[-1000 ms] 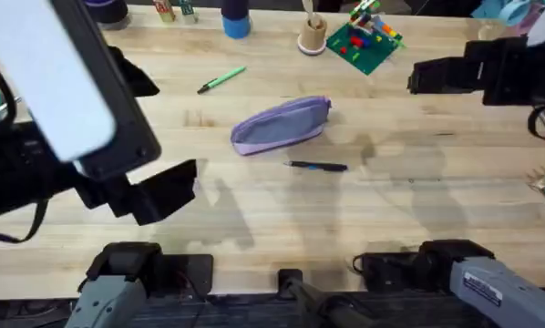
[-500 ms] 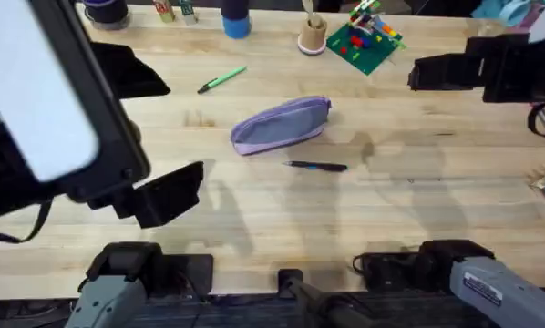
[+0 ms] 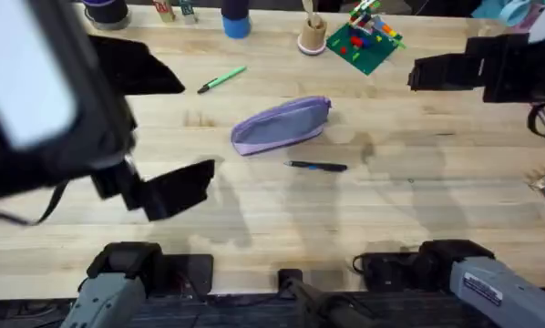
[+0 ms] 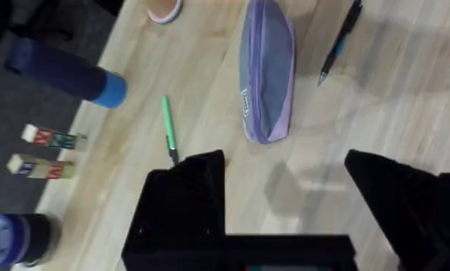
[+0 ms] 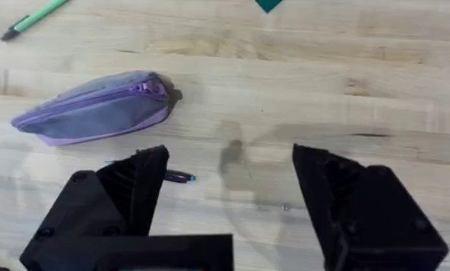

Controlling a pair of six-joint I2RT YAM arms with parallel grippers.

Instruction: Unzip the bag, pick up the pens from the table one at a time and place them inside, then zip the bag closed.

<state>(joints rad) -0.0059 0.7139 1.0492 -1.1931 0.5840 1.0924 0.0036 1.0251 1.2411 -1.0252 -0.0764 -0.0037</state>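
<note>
Lilac pouch zipped, apart from both pincers

The pouch is seen ahead of the left pincer and right pincer, both spread wide and empty.

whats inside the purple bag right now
Nothing can be seen inside: the bag lies zipped shut on the table. The green pen and the dark pen both lie outside it. Its closed fabric hides any contents.

No legible text anywhere. Small tag on bag, label on right arm base: both unreadable.
</note>
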